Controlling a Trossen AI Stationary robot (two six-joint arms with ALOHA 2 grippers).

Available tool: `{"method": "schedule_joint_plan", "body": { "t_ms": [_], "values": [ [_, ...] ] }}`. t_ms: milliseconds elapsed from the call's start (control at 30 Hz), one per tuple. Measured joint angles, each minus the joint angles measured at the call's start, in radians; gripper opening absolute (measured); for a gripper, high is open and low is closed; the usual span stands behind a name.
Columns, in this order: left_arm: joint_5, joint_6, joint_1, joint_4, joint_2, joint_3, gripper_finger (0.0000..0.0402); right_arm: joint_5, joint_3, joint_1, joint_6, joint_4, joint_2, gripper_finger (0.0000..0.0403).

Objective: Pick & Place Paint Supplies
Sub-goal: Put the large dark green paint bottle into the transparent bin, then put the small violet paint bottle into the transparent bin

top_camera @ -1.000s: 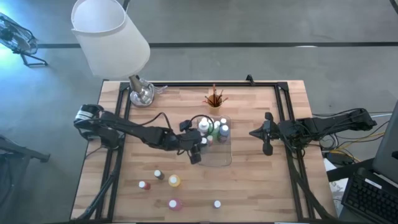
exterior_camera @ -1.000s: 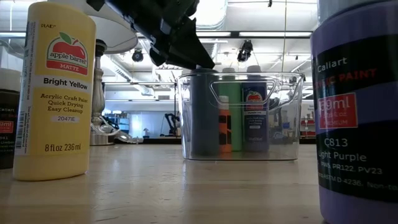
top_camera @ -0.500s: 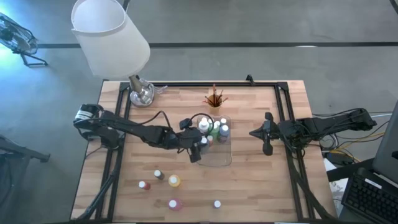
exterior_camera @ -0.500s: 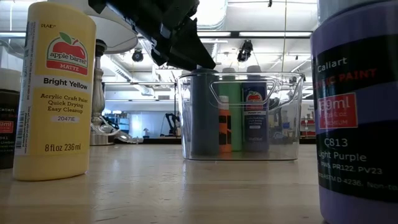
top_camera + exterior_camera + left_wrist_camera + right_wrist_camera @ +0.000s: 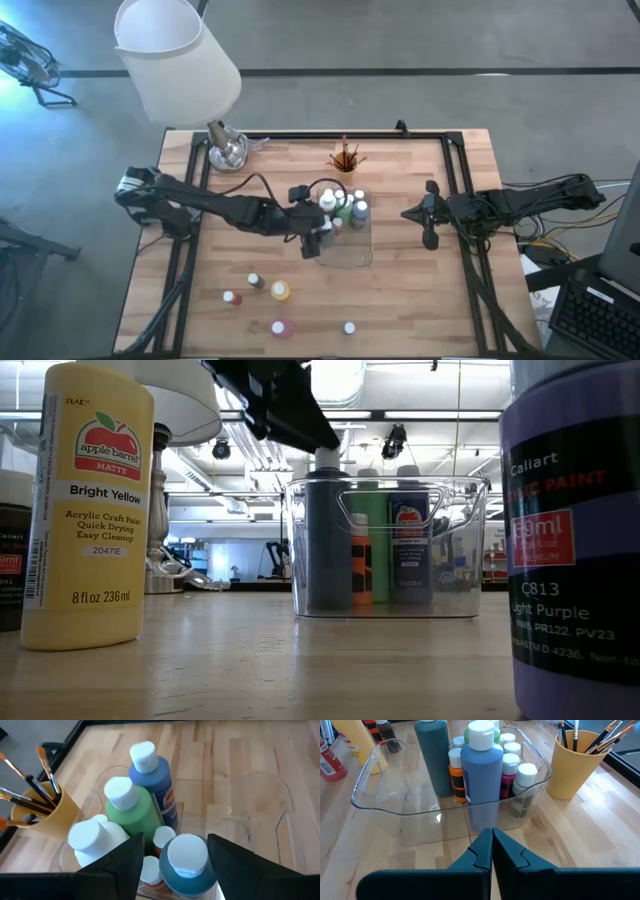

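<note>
A clear tray (image 5: 352, 256) stands mid-table with several paint bottles upright in it, among them a teal bottle (image 5: 187, 857), a green one (image 5: 127, 810) and a blue one (image 5: 152, 775). My left gripper (image 5: 175, 865) hovers open just above the teal bottle's white cap (image 5: 325, 457), one finger on each side and clear of it. A yellow cup (image 5: 345, 162) holding brushes stands behind the tray. Several loose bottles (image 5: 280, 291) stand near the table's front edge. My right gripper (image 5: 430, 228) waits shut to the right of the tray.
A lamp with a white shade (image 5: 180, 60) and a metal base (image 5: 228, 152) stands at the far left corner. Close to the low camera stand a bright yellow bottle (image 5: 88, 510) and a light purple one (image 5: 575, 540). Black rails (image 5: 455, 160) frame the table.
My left gripper has risen from around the teal bottle's cap, which now shows free below the fingertips. The teal bottle stays upright in the tray.
</note>
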Motion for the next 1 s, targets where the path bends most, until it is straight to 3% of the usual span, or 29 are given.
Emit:
{"method": "schedule_joint_plan", "body": {
  "t_ms": [300,500,767,1000],
  "values": [
    [0.023,0.024,-0.004,-0.047,-0.152,0.002,0.0222,-0.056,-0.001,0.000,0.058,0.025,0.000,0.0008],
    [0.027,0.008,-0.041,-0.060,-0.339,0.002,0.0222,-0.203,-0.002,0.029,-0.038,0.264,0.062,0.0008],
    [0.027,-0.065,-0.067,-0.062,-0.522,0.000,0.0222,-0.144,0.052,0.139,-0.078,0.424,0.296,0.0009],
    [0.027,-0.066,-0.067,-0.062,-0.603,0.000,0.0223,0.016,0.228,0.347,-0.072,0.434,0.557,0.0009]
  ]
}}
